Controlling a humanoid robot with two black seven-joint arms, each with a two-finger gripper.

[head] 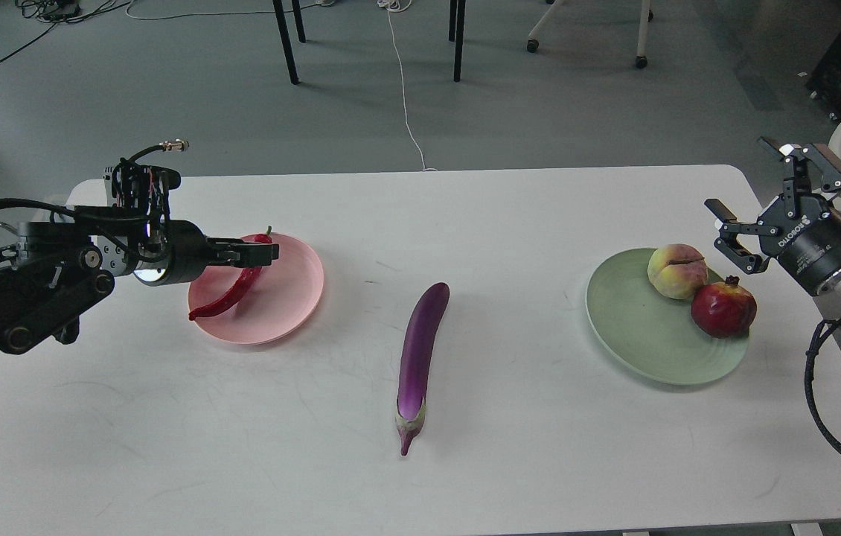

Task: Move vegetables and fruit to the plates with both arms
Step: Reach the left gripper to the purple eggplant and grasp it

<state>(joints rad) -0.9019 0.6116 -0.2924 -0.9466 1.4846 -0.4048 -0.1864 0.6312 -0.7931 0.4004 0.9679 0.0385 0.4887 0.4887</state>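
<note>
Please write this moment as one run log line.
chili on pink plate | peach, pomegranate on green plate | eggplant on table | right gripper open

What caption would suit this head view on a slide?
Chili on the pink plate, peach and pomegranate on the green plate, eggplant on the table between them.

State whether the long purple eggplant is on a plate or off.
Off: the long purple eggplant lies on the white table, between both plates.

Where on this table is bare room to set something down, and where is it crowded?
Free: table strips between pink plate and eggplant, between eggplant and green plate, plus the near edge. Crowded: green plate's right side, with peach and pomegranate; chili under left gripper.
</note>
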